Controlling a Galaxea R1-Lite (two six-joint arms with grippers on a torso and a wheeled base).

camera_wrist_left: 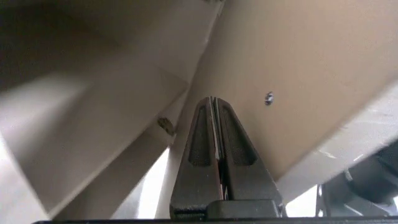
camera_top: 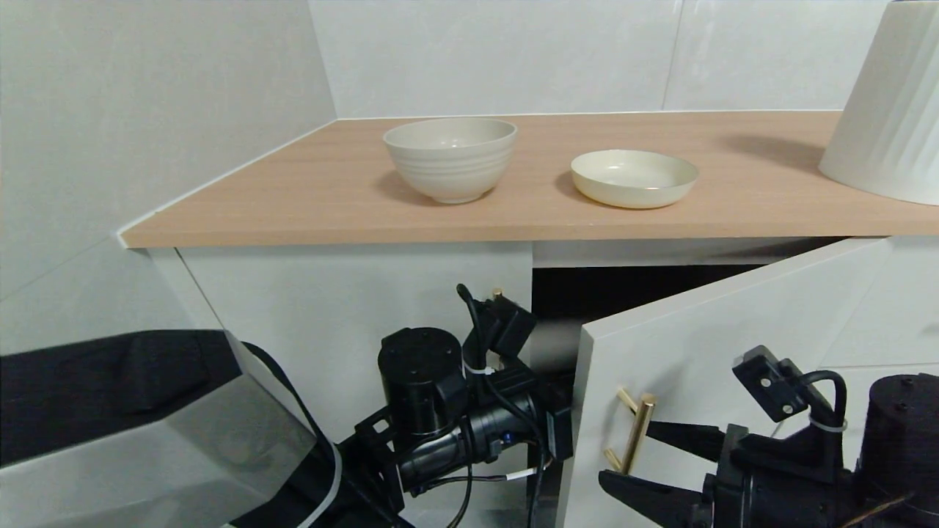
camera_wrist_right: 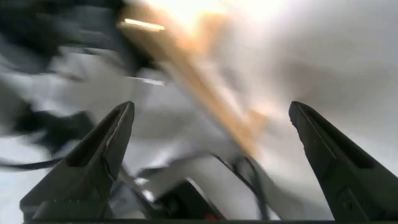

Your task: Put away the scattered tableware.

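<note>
**Bowl (camera_top: 450, 159) and shallow dish (camera_top: 634, 177), upright and apart on the tabletop (camera_top: 293, 202).**
Probably glazed ceramic: rigid, slick, breakable, best pinched at the rim. Left end effector (camera_wrist_left: 213, 106) pressed together; right end effector (camera_wrist_right: 211, 109) spread apart.

- You see a cream bowl (camera_top: 450, 158) with faint horizontal bands around its wall.
- You see a plain pale-cream dish (camera_top: 634, 177).
- The countertop (camera_top: 293, 198) shows a light brown wood grain.
- The cabinet door (camera_top: 733, 323) is white, and its handle (camera_top: 641, 419) is brass-gold.
- The lampshade (camera_top: 888, 110) is white with vertical ribs.
- The left gripper (camera_wrist_left: 213, 106) and right gripper (camera_wrist_right: 210, 107) are black.
</note>
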